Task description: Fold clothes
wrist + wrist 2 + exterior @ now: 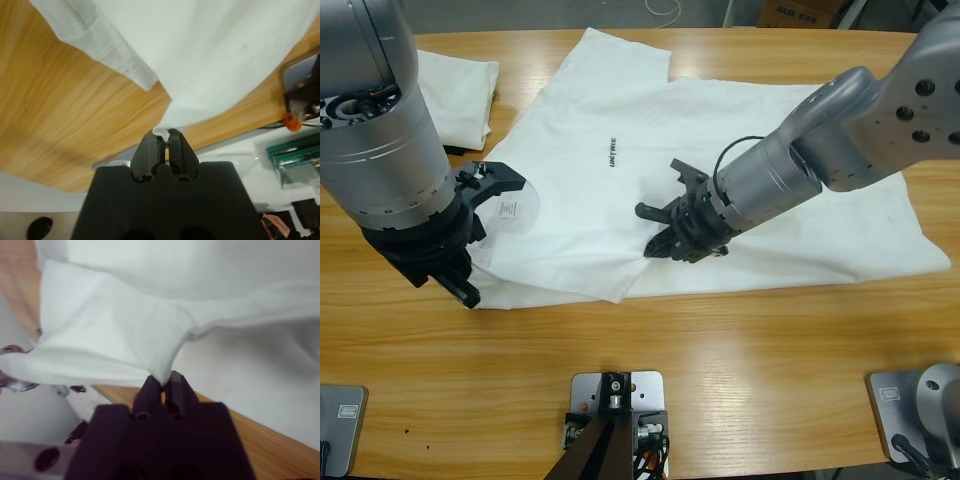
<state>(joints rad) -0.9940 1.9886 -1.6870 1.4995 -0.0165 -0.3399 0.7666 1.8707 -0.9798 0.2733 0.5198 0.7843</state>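
A: The surface is a long wooden table point(720, 340) with a warm, streaked grain; past its far edge there is pale floor, a white cord and the corner of a cardboard box point(798, 12). The left wrist view, tilted, shows green equipment point(295, 160) beyond the table's edge.

B: Any containers?

A: Only that box, and what it holds cannot be told. The T-shirt point(720, 130) is spread across the middle and right of the table — plain white cotton, soft and creased, with small black lettering point(611, 155) on the chest and a label at the neck on the left. A second white garment point(460, 90) lies folded at the far left, beside the big one.

B: And the arms?

A: The left gripper point(163, 134) is at the shirt's near-left corner; its black jaws are pressed together on a pinch of cloth. The right gripper point(163, 378) sits near the shirt's middle, at its near edge — jaws likewise clamped on a lifted fold that peaks up from the fabric.
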